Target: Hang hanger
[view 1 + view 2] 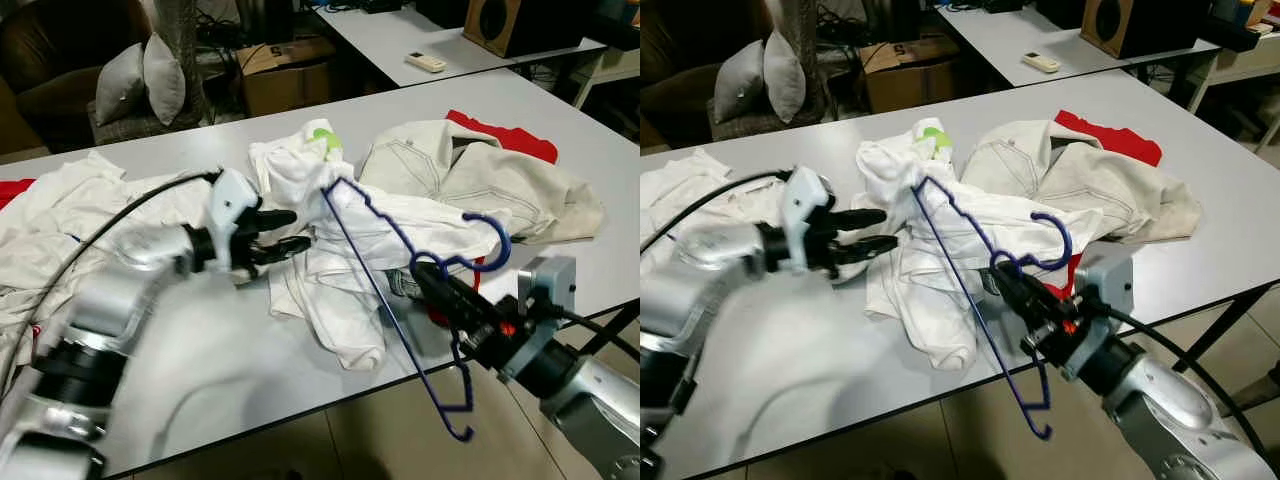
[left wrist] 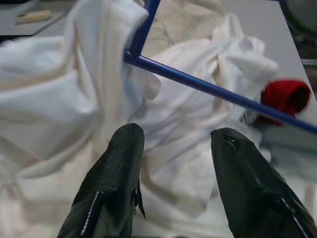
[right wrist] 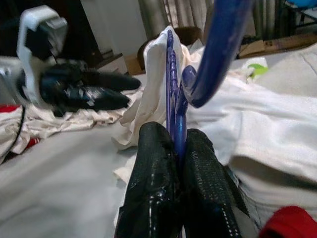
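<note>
Left end effector [image 1: 290, 231] hovers with fingers parted and empty beside a white shirt [image 1: 330, 250] on the desk [image 1: 230, 350]; right end effector [image 1: 425, 275] is clamped on the blue hanger [image 1: 385, 260], whose far corner hides in the shirt
</note>
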Tool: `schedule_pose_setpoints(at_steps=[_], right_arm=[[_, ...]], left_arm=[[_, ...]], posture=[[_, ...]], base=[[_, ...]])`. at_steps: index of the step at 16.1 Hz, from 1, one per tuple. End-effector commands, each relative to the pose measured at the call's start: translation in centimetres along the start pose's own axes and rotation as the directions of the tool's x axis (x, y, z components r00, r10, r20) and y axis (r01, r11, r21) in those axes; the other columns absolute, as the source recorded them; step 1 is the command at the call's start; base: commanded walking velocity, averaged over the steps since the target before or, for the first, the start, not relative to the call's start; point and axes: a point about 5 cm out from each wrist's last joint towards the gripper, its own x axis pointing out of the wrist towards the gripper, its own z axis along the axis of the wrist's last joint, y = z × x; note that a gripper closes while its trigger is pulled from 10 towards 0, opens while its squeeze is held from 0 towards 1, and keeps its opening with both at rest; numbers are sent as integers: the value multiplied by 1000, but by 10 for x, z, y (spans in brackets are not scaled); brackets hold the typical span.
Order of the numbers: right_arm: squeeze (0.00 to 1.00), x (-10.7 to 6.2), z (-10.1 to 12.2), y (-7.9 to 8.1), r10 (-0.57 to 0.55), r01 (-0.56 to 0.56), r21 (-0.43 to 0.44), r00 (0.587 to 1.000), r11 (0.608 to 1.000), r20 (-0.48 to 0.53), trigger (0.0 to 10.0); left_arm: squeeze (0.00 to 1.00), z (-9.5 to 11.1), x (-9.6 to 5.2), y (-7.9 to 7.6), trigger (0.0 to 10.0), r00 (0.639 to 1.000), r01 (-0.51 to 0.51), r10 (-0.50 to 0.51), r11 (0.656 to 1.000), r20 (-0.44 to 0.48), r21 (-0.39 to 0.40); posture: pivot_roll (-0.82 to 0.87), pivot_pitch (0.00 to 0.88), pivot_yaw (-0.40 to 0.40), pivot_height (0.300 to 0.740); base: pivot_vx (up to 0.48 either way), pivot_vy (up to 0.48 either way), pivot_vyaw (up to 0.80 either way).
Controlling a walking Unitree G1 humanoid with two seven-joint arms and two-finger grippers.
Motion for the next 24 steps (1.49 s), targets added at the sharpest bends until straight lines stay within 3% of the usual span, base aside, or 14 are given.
schedule_pose_setpoints(at_steps=[1, 4, 9, 10, 13, 19, 21, 22, 23, 24], right_arm=[[0, 1, 3, 5, 17, -17, 3, 1000, 1000, 13, 10000], [0, 1, 2, 7, 22, -23, 10, 1000, 1000, 15, 10000], [0, 1, 2, 7, 23, -23, 11, 1000, 1000, 16, 10000], [0, 2, 3, 7, 25, -25, 10, 999, 1000, 20, 10000], [0, 2, 3, 7, 29, -29, 10, 999, 1000, 22, 10000], [0, 3, 4, 6, 35, -36, 9, 999, 999, 23, 10000], [0, 3, 5, 6, 37, -38, 8, 999, 999, 24, 10000], [0, 4, 5, 6, 40, -40, 8, 999, 999, 24, 10000], [0, 4, 5, 7, 42, -42, 8, 999, 999, 24, 10000], [0, 3, 4, 7, 47, -47, 7, 999, 999, 20, 10000]], left_arm=[[0, 4, -3, 3, 10000, 997, -73, 73, 997, 28, 4], [0, -2, 0, 2, 10000, 986, -166, 167, 986, 22, -23], [0, -6, 1, 0, 10000, 980, -196, 196, 980, 11, -16], [0, -12, -4, 1, 10000, 952, -306, 306, 952, 4, 27], [0, -29, -9, -2, 10000, 938, -328, 338, 938, -77, 111], [0, -30, -2, -2, 10000, 926, -378, 377, 925, -12, -41], [0, -34, 3, -1, 10000, 919, -394, 393, 918, -26, -43], [0, -39, 4, 4, 3098, 894, -447, 445, 894, -47, -41], [0, -42, 5, 9, 0, 873, -486, 484, 873, -60, -37], [0, -44, 7, 10, 0, 873, -486, 483, 873, -64, -37]], posture=[[-59, 0, 91, 740], [-56, 0, 93, 740], [-56, 0, 94, 740], [-55, 0, 96, 740], [-52, 0, 91, 740], [-50, 0, 88, 740], [-50, 0, 89, 740], [-53, 0, 89, 740], [-53, 0, 88, 740], [-55, 0, 88, 740]], base=[[0, 0, 0], [0, 0, 0], [0, 0, 0], [0, 0, 0], [0, 0, 0], [0, 0, 0], [0, 0, 0], [0, 0, 0], [0, 0, 0], [0, 0, 0]])
